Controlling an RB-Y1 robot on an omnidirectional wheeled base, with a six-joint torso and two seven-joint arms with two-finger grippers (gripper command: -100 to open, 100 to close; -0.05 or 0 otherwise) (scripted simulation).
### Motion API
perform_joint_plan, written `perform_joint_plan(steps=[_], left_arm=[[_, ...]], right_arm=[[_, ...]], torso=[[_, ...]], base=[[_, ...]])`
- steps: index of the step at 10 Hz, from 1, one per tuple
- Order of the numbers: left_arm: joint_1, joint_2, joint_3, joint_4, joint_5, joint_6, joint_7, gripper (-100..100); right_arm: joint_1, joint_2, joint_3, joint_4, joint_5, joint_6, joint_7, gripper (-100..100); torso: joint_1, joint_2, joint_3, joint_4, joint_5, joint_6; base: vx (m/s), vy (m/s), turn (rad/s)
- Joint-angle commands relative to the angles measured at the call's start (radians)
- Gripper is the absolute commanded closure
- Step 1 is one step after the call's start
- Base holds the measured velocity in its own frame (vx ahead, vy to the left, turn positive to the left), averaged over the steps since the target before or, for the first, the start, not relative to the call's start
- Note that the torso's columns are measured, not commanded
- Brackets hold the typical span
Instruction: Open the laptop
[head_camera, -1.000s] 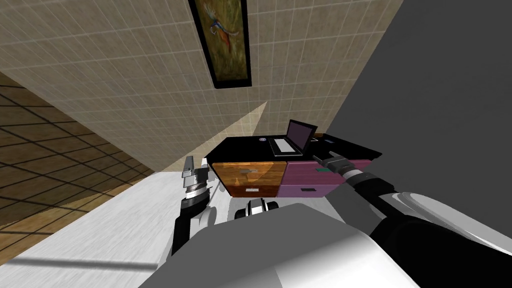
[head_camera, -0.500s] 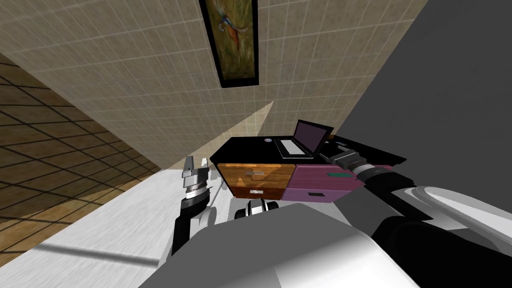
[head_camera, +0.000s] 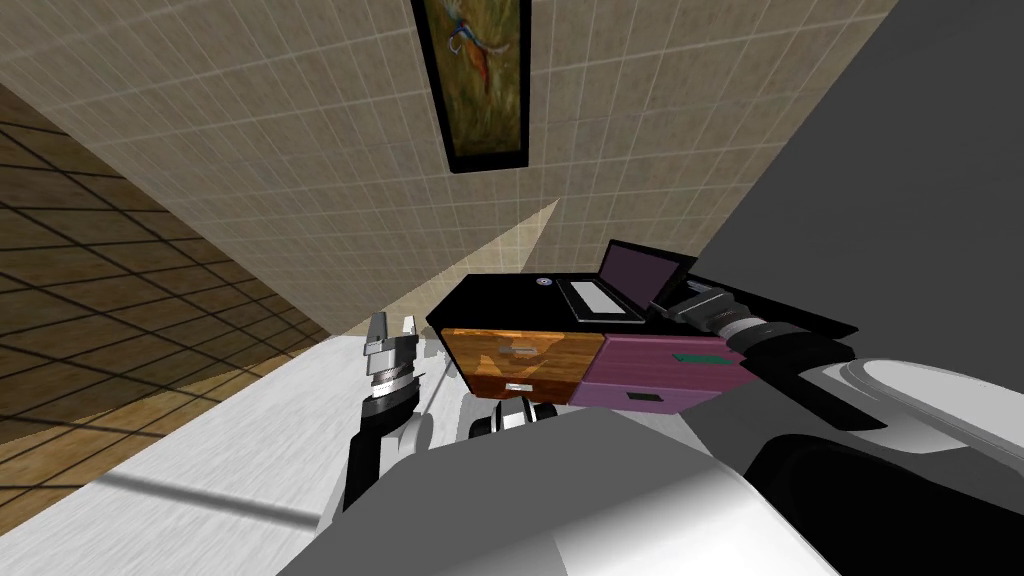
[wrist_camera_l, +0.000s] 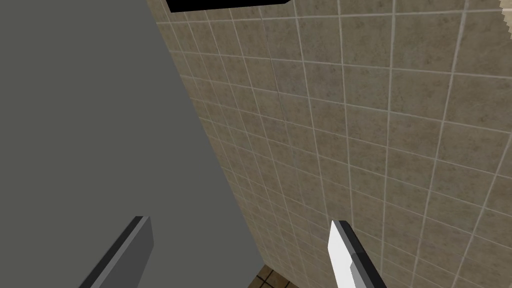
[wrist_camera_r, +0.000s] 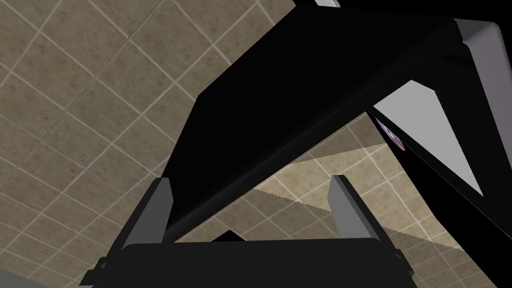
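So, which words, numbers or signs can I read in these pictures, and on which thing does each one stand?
No text can be read anywhere.
Round sticker on the black desk top: too small to read.
Green patch and white plate on the drawers: no letters can be made out.
Laptop: no letters show.
Picture on the wall: no words.

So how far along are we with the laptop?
Mostly done: the laptop lid stands raised off the keyboard, screen showing. In hand: the right gripper, fingers open, sits at the lid's edge. Left: maybe tip it slightly further back, then withdraw. The left gripper hangs idle, open.
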Motion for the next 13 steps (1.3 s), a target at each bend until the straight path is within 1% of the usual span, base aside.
perform_joint_plan(steps=[1,2,3,4,5,7,12,13], left_arm=[[0.0,0.0,0.0,0.0,0.0,0.0,0.0,0],[0.0,0.0,0.0,0.0,0.0,0.0,0.0,0],[0.0,0.0,0.0,0.0,0.0,0.0,0.0,0],[0.0,0.0,0.0,0.0,0.0,0.0,0.0,0],[0.0,0.0,0.0,0.0,0.0,0.0,0.0,0],[0.0,0.0,0.0,0.0,0.0,0.0,0.0,0],[0.0,0.0,0.0,0.0,0.0,0.0,0.0,0],[0.0,0.0,0.0,0.0,0.0,0.0,0.0,0]], right_arm=[[0.008,-0.01,-0.011,0.001,-0.006,0.001,-0.006,-100],[0.009,-0.011,-0.013,0.001,-0.007,0.001,-0.008,100],[0.021,-0.012,-0.008,-0.016,0.035,0.018,0.029,100],[0.021,-0.012,-0.008,-0.016,0.035,0.018,0.029,100],[0.026,-0.013,-0.006,-0.024,0.056,0.027,0.048,100],[0.038,-0.014,-0.001,-0.04,0.098,0.045,0.084,100],[0.066,-0.016,0.011,-0.082,0.204,0.089,0.176,100],[0.063,-0.016,0.011,-0.076,0.19,0.08,0.162,100]], torso=[[-0.002,-0.004,-0.002,-0.001,0.0,0.0],[0.0,-0.003,-0.002,-0.001,0.0,-0.001],[0.002,0.0,0.0,0.0,0.001,0.0],[0.003,-0.002,0.0,-0.003,0.0,0.0],[0.0,-0.005,-0.001,-0.005,-0.001,0.002],[-0.006,-0.004,-0.002,-0.002,-0.003,0.002],[0.003,-0.001,-0.001,0.0,0.002,0.0],[0.004,0.0,-0.001,0.001,0.003,0.0]], base=[[0.061,-0.013,0.0],[0.008,-0.002,0.002],[0.019,0.015,0.002],[0.006,0.033,0.013],[-0.001,0.042,0.013],[0.008,0.043,-0.008],[0.011,0.03,-0.002],[0.004,0.015,-0.003]])
